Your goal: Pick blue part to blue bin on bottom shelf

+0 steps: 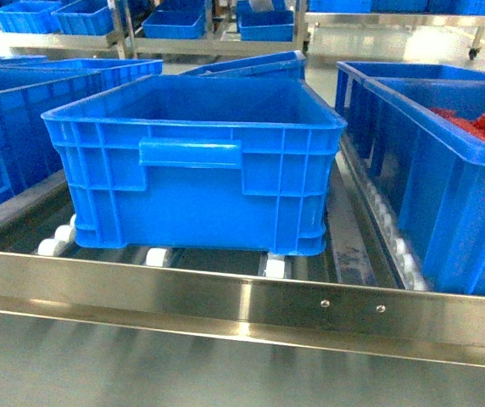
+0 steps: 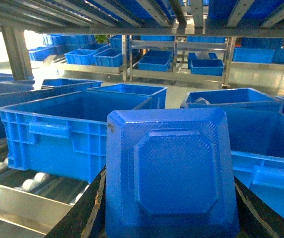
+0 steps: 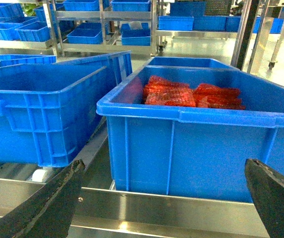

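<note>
The blue part (image 2: 172,148), a dark blue boxy block, fills the lower middle of the left wrist view. My left gripper (image 2: 169,178) is shut on it, with a black finger on each side. The blue bin (image 1: 200,203) stands empty on the bottom shelf (image 1: 225,301), resting on white rollers (image 1: 158,254). In the left wrist view the bin (image 2: 57,139) lies ahead and to the right of the held part. My right gripper (image 3: 164,162) is open and holds nothing, in front of the shelf's steel front rail (image 3: 172,208). Neither gripper shows in the head view.
A blue crate (image 3: 191,148) holding red pieces (image 3: 181,94) stands right of the bin, also seen at the head view's right (image 1: 446,186). More blue crates (image 1: 13,127) sit to the left and behind. Upper shelf rails (image 2: 132,15) run overhead. Farther racks (image 3: 97,25) carry small blue trays.
</note>
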Tool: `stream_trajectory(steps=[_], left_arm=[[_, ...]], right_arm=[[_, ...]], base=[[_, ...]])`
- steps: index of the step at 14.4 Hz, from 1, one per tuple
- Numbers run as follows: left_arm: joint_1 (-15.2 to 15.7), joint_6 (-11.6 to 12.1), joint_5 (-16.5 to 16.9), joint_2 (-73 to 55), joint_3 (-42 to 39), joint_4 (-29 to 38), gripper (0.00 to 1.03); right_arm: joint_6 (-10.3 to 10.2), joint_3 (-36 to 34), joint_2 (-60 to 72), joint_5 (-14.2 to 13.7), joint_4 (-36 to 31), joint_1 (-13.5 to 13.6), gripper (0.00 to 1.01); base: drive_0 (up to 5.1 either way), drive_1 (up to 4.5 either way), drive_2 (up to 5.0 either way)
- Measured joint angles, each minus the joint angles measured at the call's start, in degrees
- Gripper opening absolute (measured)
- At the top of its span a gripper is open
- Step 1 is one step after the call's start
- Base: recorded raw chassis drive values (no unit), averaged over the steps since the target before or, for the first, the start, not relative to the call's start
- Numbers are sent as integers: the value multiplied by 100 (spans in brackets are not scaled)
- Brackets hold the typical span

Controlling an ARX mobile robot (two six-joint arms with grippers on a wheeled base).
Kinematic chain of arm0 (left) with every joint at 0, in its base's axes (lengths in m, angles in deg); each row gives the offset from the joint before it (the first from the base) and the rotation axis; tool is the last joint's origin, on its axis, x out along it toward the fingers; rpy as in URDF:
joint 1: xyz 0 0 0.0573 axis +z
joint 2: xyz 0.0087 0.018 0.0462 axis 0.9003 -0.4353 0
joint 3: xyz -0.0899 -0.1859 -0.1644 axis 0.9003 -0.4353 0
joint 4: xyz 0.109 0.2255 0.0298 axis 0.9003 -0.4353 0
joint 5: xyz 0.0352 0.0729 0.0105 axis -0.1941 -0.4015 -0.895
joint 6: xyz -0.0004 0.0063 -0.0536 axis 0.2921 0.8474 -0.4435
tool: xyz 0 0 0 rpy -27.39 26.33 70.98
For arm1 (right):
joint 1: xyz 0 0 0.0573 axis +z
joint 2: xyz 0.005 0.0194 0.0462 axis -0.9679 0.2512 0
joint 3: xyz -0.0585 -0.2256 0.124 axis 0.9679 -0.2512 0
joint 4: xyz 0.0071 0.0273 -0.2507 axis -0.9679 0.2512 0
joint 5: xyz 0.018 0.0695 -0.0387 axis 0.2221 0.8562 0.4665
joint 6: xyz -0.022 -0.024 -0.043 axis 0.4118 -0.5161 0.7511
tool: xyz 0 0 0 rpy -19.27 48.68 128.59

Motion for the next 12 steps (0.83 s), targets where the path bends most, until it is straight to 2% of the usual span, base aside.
stream_trajectory(steps=[12], left_arm=[[0,0,0,0,0,-2,44]], right_arm=[[0,0,0,0,0,0,98]], base=[[0,0,0]])
